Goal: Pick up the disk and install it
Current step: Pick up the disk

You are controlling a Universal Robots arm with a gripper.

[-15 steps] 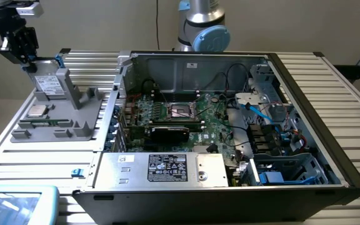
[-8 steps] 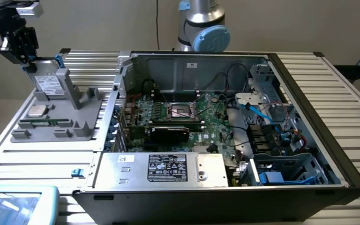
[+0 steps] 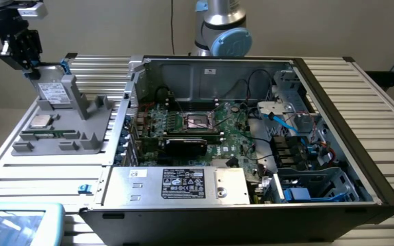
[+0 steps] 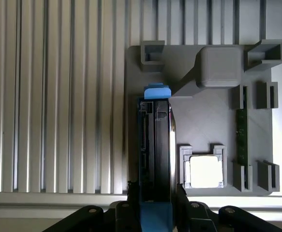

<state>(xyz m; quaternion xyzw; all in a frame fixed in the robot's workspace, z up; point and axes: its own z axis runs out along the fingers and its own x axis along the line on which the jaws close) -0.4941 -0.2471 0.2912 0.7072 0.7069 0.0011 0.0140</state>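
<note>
One step underway: black gripper (image 4: 156, 193) jaws pinch the silver-grey, blue-framed hard disk (image 3: 53, 91), upright in the grey plastic fixture (image 3: 80, 139) on the ribbed tabletop (image 3: 39, 174). Installing into the open black computer case (image 3: 383, 169) not yet done.

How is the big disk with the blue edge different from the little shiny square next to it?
The disk stands up on its edge; the square chip lies flat. The disk is a larger oblong with a blue frame; the chip is small, square, with no blue. Both are silvery and sit in the grey holder.
</note>
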